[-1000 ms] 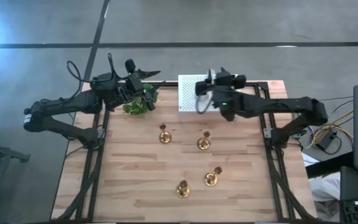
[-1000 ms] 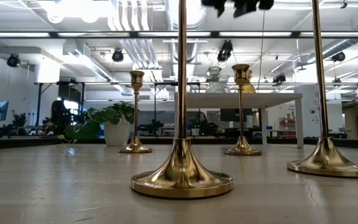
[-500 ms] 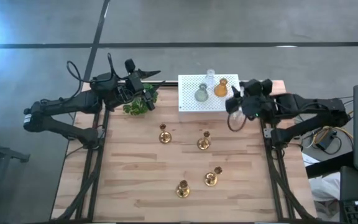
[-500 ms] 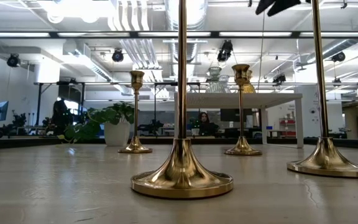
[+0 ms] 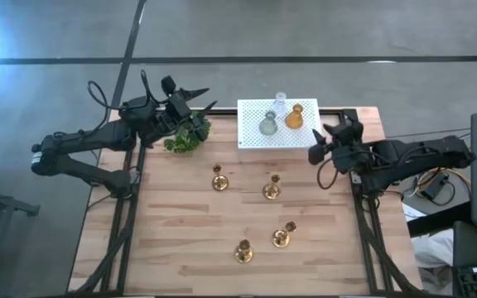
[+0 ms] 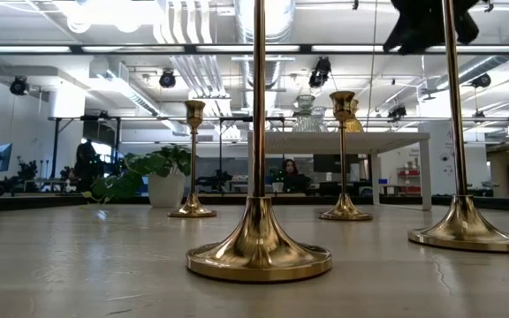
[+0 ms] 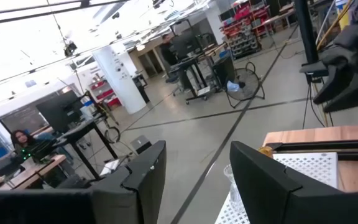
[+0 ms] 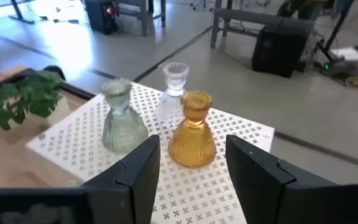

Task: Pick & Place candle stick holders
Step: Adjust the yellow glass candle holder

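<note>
front gold sticks: two gold sticks (image 5: 243, 251) and (image 5: 281, 237) stand near the front of the table (image 5: 172, 248), just beside each other. Tall, thin stem, round foot. Prob. top-heavy, so easy to tip.
mid gold sticks: two more (image 5: 219, 180) and (image 5: 271, 189) stand upright in the middle, a bit apart.
gold, how to hold: shiny metal, hard, looks slippy. Best to pinch the thin stem low down, near the foot, and lift straight up.
right claw: right claw (image 5: 323, 142) hangs over the table's right edge, just beside the white stand (image 5: 251, 136). Fingers apart w/ nothing in them. Points at the glass ones.
left claw: left claw (image 5: 195, 97) waits over the plant (image 5: 186, 136) at the back left. Fingers apart, empty.
glass ones: amber (image 8: 191, 130), green (image 8: 121, 117) and clear (image 8: 173, 93) sit close together on the white stand at the back. Amber is nearest the right claw.
glass, how to hold: small, prob. light, ribbed, fat at the bottom w/ a thin neck. Could crack or slip if squeezed hard. Neck looks like the best spot, w/ a soft grip.
room: a person sits far behind the table in the low view.
</note>
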